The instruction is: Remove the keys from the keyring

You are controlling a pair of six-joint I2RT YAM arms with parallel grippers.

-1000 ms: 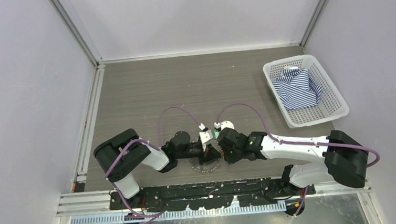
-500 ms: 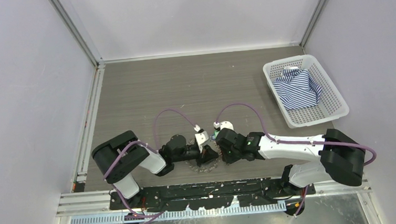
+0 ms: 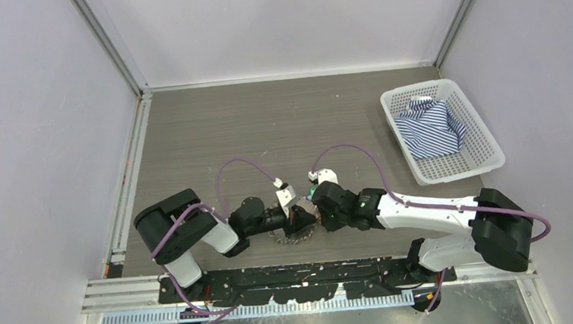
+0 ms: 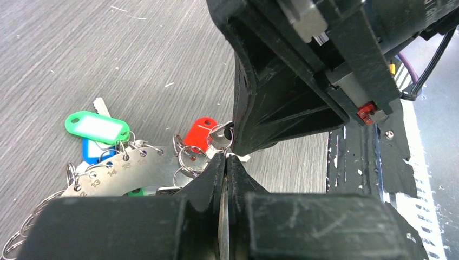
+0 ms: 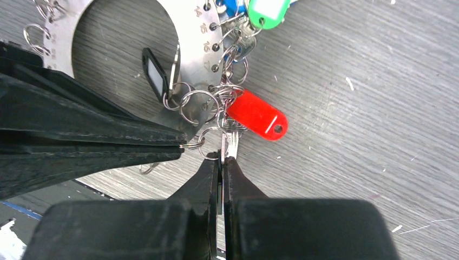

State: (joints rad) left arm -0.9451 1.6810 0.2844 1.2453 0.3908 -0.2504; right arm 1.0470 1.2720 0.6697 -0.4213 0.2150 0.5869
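At the rim of the flat silvery numbered metal keyring (image 5: 190, 59) on the surface (image 5: 352, 108), our right gripper (image 5: 223, 160) clamps a silver key (image 5: 229, 142), blade along the gripper's axis. Our left gripper (image 4: 224, 160) pinches the key's wire split ring (image 5: 189, 145).

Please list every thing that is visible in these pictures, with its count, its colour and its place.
keyring: one, silver, on the table between both arms.
green tag: one, green, on the keyring's rim.
blue tag: one, blue, beside the green tag.
red tag: one, red, nearest the hands.
black tag: one, black, at the keyring's inner edge.
silver keys: several, silver, beside the red tag, by the green tag and at the keyring's inner edge.
small rings: many, silver, along the keyring's rim.
basket: one, white, right side of the table.
cloth: one, blue-white striped, in the basket.
table: one, grey wood grain, under everything.
left hand: one, black, shut, tips at a small ring.
right hand: one, black, shut on a silver key.
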